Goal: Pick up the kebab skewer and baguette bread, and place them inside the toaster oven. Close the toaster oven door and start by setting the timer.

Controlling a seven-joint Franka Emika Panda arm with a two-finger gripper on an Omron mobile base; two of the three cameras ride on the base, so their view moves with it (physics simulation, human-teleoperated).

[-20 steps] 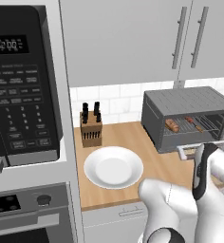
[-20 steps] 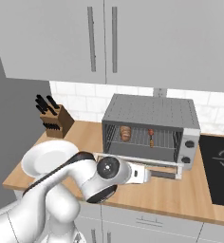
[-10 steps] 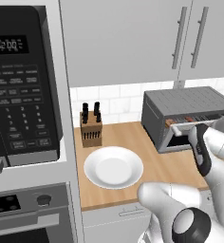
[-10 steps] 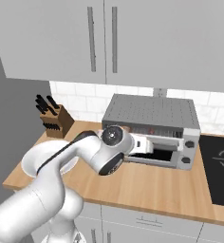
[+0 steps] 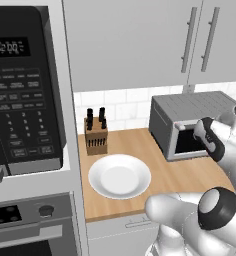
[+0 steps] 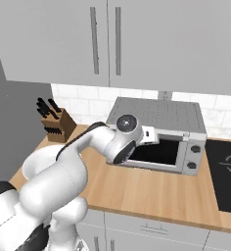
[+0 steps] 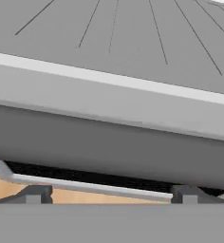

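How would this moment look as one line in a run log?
pincer: open, at toaster oven door | door: shut | plate: on counter

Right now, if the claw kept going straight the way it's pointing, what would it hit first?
Most likely the boxy grey metal toaster oven: its front edge and ribbed top loom directly ahead of the open claw, with the silver bar handle crossing between its fingertips. Depth is hard to judge.

On the counter (image 5: pixel 140 147), knife block (image 5: pixel 95 136) behind plate (image 5: pixel 119 176), toaster oven (image 5: pixel 182 120) right.
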